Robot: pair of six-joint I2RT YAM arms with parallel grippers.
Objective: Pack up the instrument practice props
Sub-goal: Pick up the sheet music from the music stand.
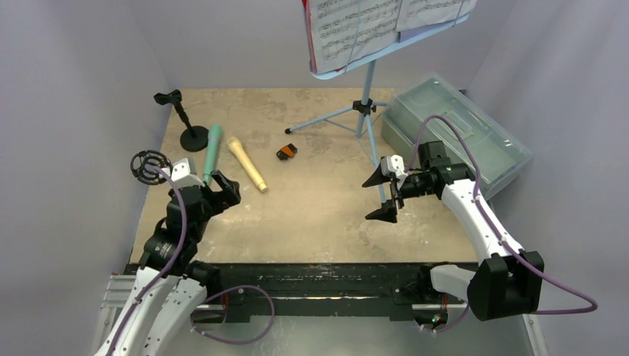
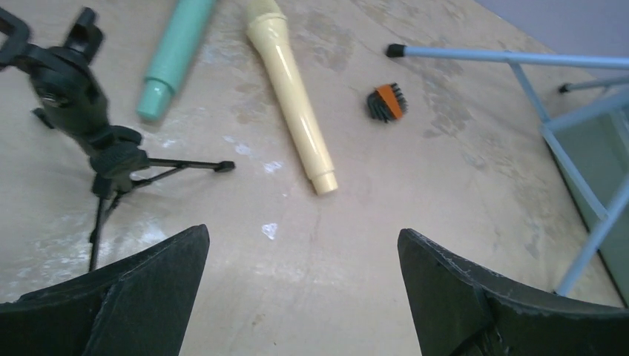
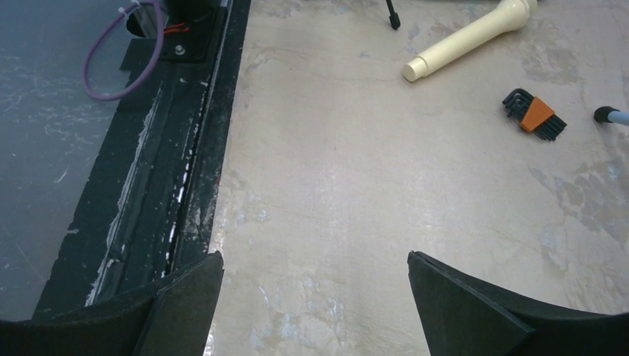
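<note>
Lying side by side on the tan table [image 1: 311, 222], the teal plastic microphone [image 1: 213, 148] and beige plastic microphone [image 1: 247, 164] rest before the wide-open left gripper [image 2: 300, 297]. The right gripper [image 3: 315, 304], also agape, hovers near the apparently lidded translucent grey-green plastic box [image 1: 475, 141], contents unclear.

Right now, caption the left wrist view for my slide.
Open left gripper facing teal microphone, beige microphone, black tripod, hex key set and light-blue stand legs.

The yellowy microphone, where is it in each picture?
Top external: the beige microphone lies left of centre, beside the teal microphone.
Left wrist: top middle, slanting down toward the camera.
Right wrist: top right corner, its head cut off by the edge.
Shared landmark: the orange-and-black hex key set, lying near it in all three views.
</note>
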